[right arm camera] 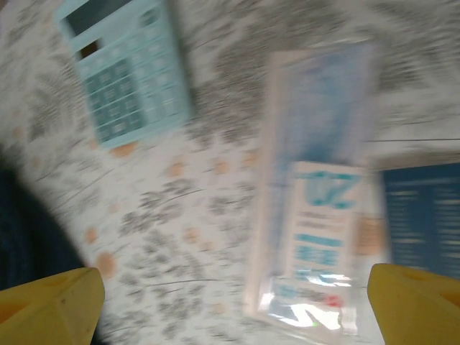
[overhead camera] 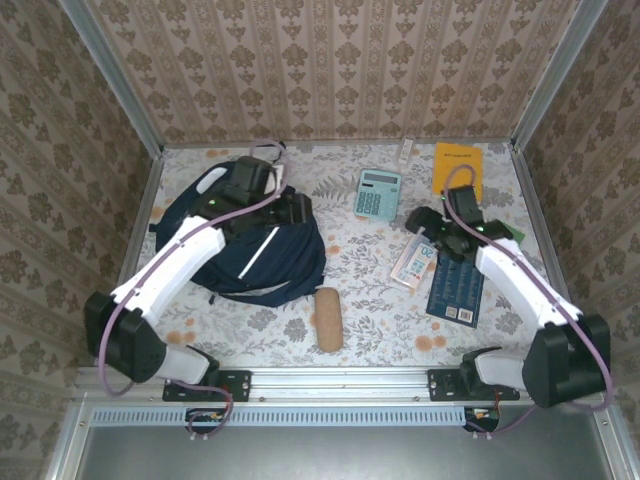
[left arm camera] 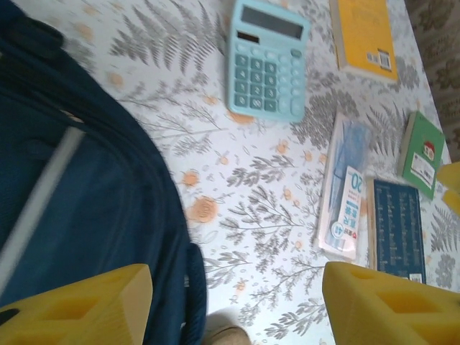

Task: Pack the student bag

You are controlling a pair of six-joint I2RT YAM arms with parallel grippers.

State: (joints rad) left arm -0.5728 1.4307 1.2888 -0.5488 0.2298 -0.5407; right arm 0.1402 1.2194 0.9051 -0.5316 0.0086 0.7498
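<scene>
The student bag (overhead camera: 262, 262), a large navy backpack with white stripes, lies at the left of the table. My left gripper (overhead camera: 296, 210) hovers at its right edge; in the left wrist view the gripper (left arm camera: 233, 309) is open, its yellow fingers (left arm camera: 79, 309) wide apart, with the bag (left arm camera: 86, 194) under the left finger and bare cloth in the gap. My right gripper (overhead camera: 432, 236) hangs over the items at the right. In the blurred right wrist view the gripper (right arm camera: 233, 309) is open and holds nothing, above a clear plastic packet (right arm camera: 320, 194).
A light-blue calculator (overhead camera: 379, 193) lies mid-table, a yellow book (overhead camera: 458, 168) at the back right. The packet (overhead camera: 414, 262) and a dark blue booklet (overhead camera: 456, 290) lie side by side. A tan roll (overhead camera: 328, 318) lies near the front. A small green book (left arm camera: 420, 151) lies beside them.
</scene>
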